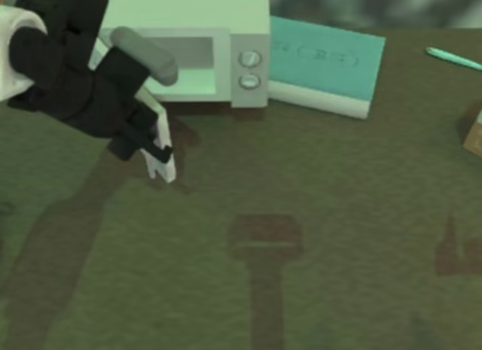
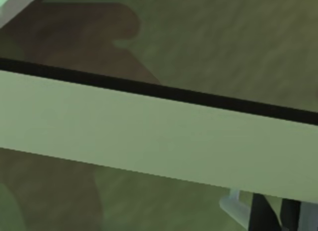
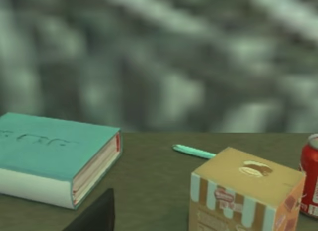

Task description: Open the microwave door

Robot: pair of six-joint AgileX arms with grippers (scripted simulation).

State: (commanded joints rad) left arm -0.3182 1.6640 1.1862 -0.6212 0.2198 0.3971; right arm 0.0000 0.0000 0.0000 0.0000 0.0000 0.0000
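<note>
The microwave (image 1: pixel 188 53) stands at the far left of the tabletop (image 1: pixel 316 237), its cavity exposed. The microwave door (image 1: pixel 160 143) is swung outward toward the near side, and the left gripper (image 1: pixel 154 143) is at its free edge; whether its fingers clamp the door cannot be told. Right of that gripper, past the knobs, lie a teal book (image 1: pixel 327 64) and a teal pen (image 1: pixel 452 58). The right arm is out of the top view.

Dim, green-tinged light from overhead; arm shadows fall dark brown on table (image 1: pixel 331 184) below left gripper (image 1: pixel 160 156); soft blur throughout; backdrop beyond book (image 3: pixel 54 156) smeared, out of focus; microwave door (image 2: pixel 159 136) close to left wrist camera, featureless; no glare.
</note>
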